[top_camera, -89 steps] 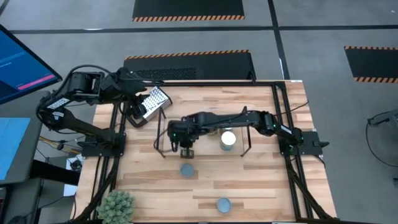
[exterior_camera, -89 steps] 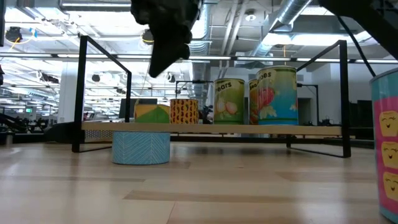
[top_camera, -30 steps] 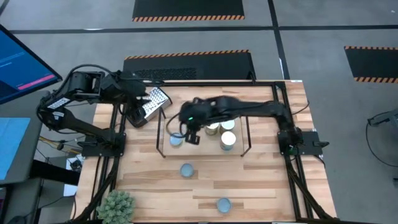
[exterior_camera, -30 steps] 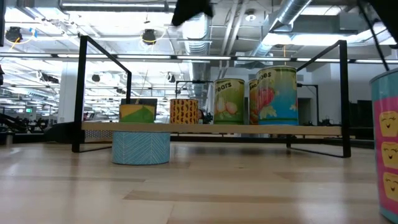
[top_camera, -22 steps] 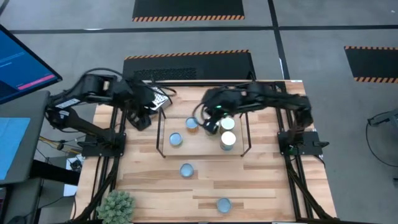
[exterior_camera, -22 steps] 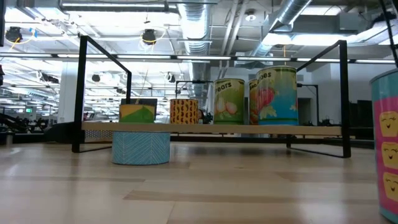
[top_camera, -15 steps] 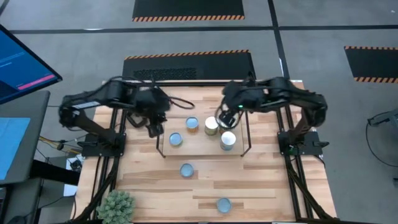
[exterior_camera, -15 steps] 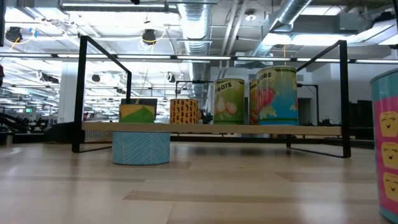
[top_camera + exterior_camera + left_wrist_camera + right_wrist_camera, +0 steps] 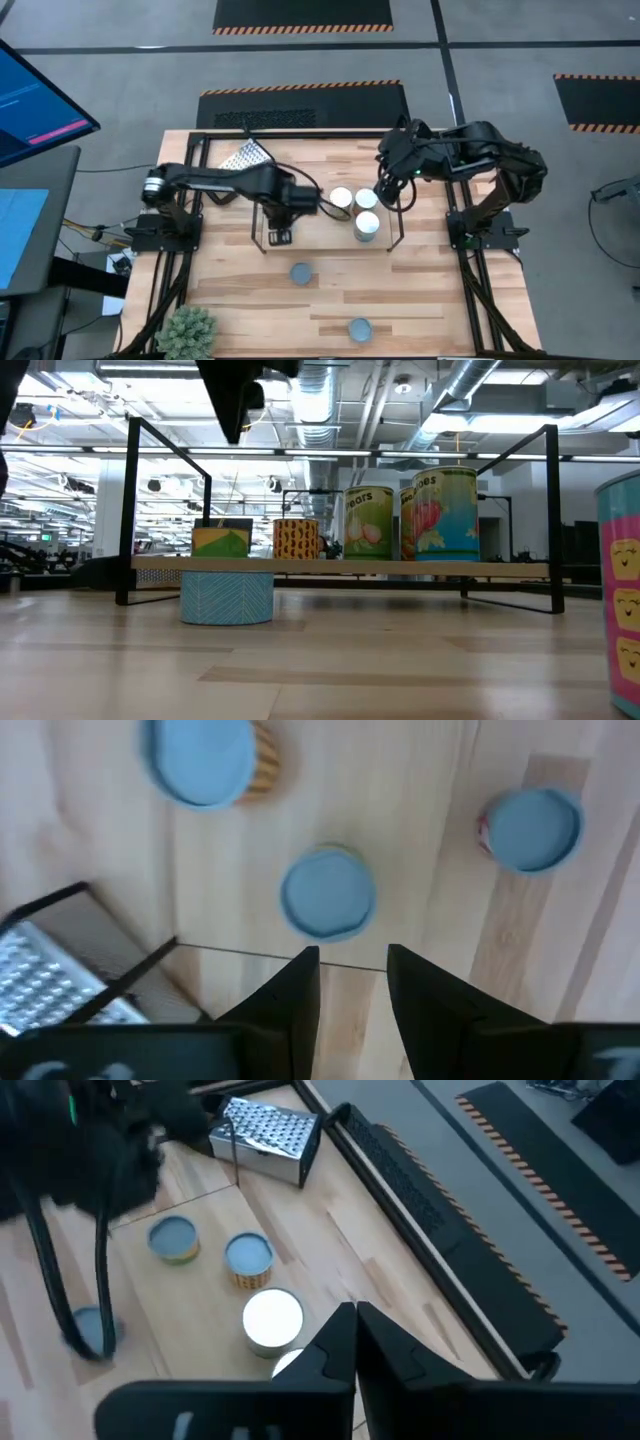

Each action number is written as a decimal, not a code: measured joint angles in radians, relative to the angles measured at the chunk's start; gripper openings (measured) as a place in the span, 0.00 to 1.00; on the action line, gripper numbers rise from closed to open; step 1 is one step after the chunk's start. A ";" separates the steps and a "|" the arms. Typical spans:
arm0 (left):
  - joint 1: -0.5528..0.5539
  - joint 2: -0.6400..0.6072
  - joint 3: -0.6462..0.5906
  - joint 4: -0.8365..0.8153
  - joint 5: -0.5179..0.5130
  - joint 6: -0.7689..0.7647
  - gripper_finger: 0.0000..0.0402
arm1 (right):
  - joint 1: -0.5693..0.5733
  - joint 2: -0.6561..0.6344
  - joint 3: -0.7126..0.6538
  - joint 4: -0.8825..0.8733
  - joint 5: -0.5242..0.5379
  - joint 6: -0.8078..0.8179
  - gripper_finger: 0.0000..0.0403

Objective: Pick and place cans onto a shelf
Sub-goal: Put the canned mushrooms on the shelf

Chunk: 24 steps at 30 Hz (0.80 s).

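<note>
The shelf [image 9: 325,232] [image 9: 340,567] is a low black wire frame over a wooden board at mid-table. Several cans stand on it, among them a yellow-green one [image 9: 222,540], an orange one [image 9: 295,540] and two tall ones [image 9: 368,522] [image 9: 445,515]. A blue can [image 9: 300,272] [image 9: 227,597] and another can [image 9: 358,328] stand on the table nearer the front. My left gripper [image 9: 279,228] [image 9: 350,980] hangs open, pointing down over the shelf's left end, just short of a blue-lidded can [image 9: 328,895]. My right gripper [image 9: 382,193] [image 9: 355,1330] is shut and raised by the shelf's far right corner.
A perforated metal grater [image 9: 245,155] [image 9: 268,1135] lies at the table's far left, behind the shelf. A black frame [image 9: 455,160] edges the table. A small green plant [image 9: 185,330] stands at the near left corner. A pink can [image 9: 620,590] looms close at the low view's right.
My left gripper has swung from beside the grater toward the table's right and down, tipping to point down over the shelf's left end. My right gripper has drawn back from over the shelf's left part toward the table's right edge and up. The yellow-green can has shifted left on the shelf; the other cans have stayed put.
</note>
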<state>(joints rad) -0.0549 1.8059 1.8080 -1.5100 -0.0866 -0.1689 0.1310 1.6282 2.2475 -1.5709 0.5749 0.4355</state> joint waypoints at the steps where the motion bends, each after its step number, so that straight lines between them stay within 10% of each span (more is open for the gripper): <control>1: -0.006 0.020 0.000 0.001 0.003 -0.005 0.27 | 0.000 -0.002 0.000 0.000 0.001 -0.002 0.06; 24: -0.072 0.210 -0.083 0.138 0.083 0.090 0.26 | -0.056 -0.003 0.000 0.000 0.001 -0.107 0.05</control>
<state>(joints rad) -0.1265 2.0155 1.7250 -1.3715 -0.0040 -0.0790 0.0750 1.6257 2.2475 -1.5711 0.5762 0.3283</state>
